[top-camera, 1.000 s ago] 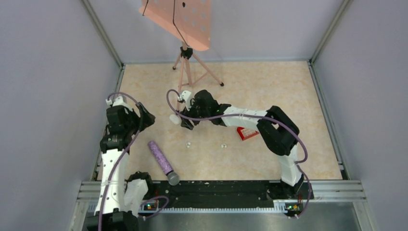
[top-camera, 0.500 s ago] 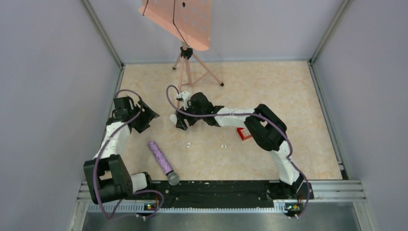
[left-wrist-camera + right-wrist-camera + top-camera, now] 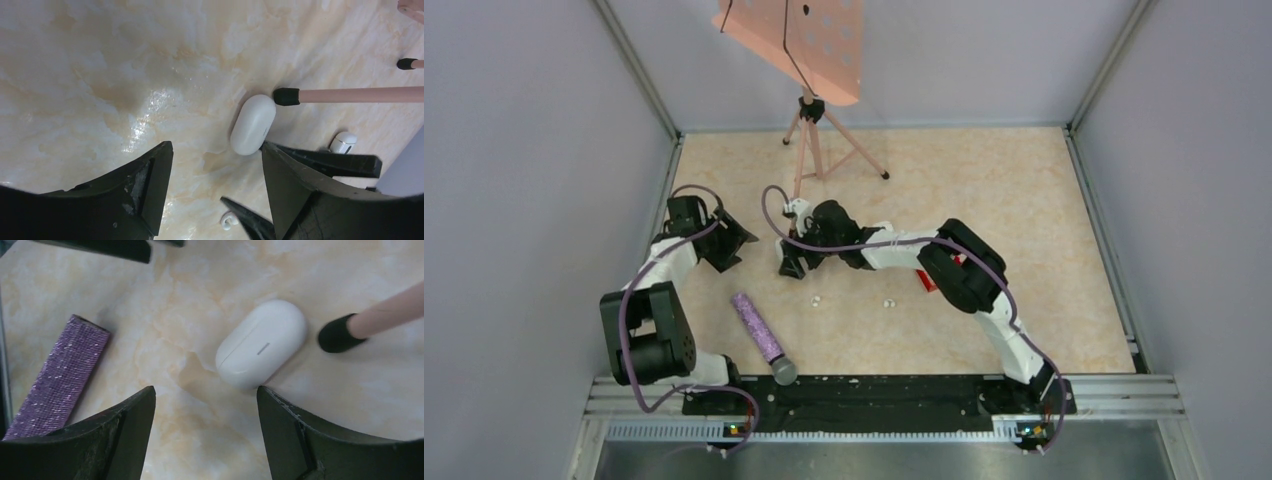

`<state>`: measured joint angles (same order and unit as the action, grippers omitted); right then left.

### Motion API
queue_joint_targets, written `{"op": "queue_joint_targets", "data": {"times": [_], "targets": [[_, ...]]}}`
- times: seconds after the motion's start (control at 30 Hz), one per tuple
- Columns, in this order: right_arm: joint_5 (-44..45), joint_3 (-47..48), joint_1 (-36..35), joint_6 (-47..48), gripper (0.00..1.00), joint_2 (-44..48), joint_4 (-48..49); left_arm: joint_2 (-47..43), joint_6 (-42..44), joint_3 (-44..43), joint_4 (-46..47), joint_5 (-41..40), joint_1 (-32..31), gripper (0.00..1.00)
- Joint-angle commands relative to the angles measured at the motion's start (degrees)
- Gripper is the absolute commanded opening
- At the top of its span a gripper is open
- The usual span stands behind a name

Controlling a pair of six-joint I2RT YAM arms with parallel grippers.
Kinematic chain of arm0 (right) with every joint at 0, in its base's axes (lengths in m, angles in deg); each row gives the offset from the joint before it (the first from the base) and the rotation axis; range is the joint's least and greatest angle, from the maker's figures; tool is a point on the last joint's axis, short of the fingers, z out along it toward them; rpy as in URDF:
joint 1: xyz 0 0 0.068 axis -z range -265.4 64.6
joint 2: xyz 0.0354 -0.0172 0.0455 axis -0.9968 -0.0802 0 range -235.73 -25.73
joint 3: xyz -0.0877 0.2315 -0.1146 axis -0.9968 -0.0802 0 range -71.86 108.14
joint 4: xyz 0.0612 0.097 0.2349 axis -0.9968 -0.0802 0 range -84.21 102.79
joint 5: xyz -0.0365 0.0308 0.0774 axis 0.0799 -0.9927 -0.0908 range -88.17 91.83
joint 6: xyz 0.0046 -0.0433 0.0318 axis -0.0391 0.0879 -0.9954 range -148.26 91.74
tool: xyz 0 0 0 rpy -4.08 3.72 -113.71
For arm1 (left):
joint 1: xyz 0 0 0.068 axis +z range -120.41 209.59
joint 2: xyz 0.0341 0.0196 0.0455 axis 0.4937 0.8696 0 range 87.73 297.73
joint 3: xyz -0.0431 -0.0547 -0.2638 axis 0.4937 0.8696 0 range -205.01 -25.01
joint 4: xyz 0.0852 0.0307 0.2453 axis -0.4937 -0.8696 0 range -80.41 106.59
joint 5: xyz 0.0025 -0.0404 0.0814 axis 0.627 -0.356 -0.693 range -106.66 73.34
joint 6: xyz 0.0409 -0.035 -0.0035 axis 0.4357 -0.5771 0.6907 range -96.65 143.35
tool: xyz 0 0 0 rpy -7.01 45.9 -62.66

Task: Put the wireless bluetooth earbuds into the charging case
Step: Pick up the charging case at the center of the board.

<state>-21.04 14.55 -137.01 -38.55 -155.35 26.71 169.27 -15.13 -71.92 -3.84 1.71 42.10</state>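
Observation:
The charging case (image 3: 261, 344) is a closed white pebble lying flat on the marbled table, right beside a black foot of the pink stand. My right gripper (image 3: 205, 389) is open, its fingertips just short of the case with nothing between them. From the other side, my left gripper (image 3: 216, 147) is also open and empty, with the case (image 3: 252, 125) a little ahead of its right finger. In the top view the right gripper (image 3: 790, 262) covers the case and the left gripper (image 3: 732, 240) hovers to its left. Two earbuds (image 3: 816, 299) (image 3: 889, 302) lie loose on the table nearer the arm bases.
A purple microphone (image 3: 759, 330) lies at the front left, and its handle (image 3: 57, 375) shows left of the right fingers. The pink music stand (image 3: 809, 130) rises at the back, one foot (image 3: 286, 96) touching the case. A red basket (image 3: 923, 281) peeks out behind the right arm.
The left arm has reached out over the table towards the case and its jaws have narrowed. The right gripper has shifted left and down over the case, opening slightly.

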Motion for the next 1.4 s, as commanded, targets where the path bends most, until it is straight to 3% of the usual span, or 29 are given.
{"op": "queue_joint_targets", "data": {"times": [0.0, 0.23, 0.43, 0.7, 1.0, 1.3, 1.37], "targets": [[-4.30, 1.15, -4.01, -2.75, 0.73, 1.06, 3.24, 2.14, 0.56, -3.47, 2.25, -0.49, 0.09, 0.71], [-3.22, -4.74, -3.05, 1.27, 0.73, 10.88, -0.64, 5.31, 3.44, -4.30, 3.23, 0.43, -3.02, 0.72], [-10.98, -14.43, 5.01, 3.30, 0.72, 25.64, -4.83, 7.88, 13.80, -7.74, 0.77, -1.99, -7.80, 0.71], [-12.24, -22.57, 12.97, 6.08, 0.72, 39.76, -14.98, 10.35, 21.95, -9.84, -0.19, -9.11, -16.19, 0.73], [-10.35, -24.99, 14.87, 7.48, 0.72, 45.04, -16.03, 15.02, 26.04, -12.93, -3.24, -12.80, -19.96, 0.67], [-10.00, -25.34, 17.30, 7.73, 0.72, 45.29, -15.96, 15.17, 27.90, -9.25, -3.08, -13.75, -23.07, 0.60], [-9.91, -25.52, 17.70, 7.73, 0.72, 45.48, -16.08, 15.42, 28.77, -8.95, -2.08, -13.48, -23.55, 0.54]]}}
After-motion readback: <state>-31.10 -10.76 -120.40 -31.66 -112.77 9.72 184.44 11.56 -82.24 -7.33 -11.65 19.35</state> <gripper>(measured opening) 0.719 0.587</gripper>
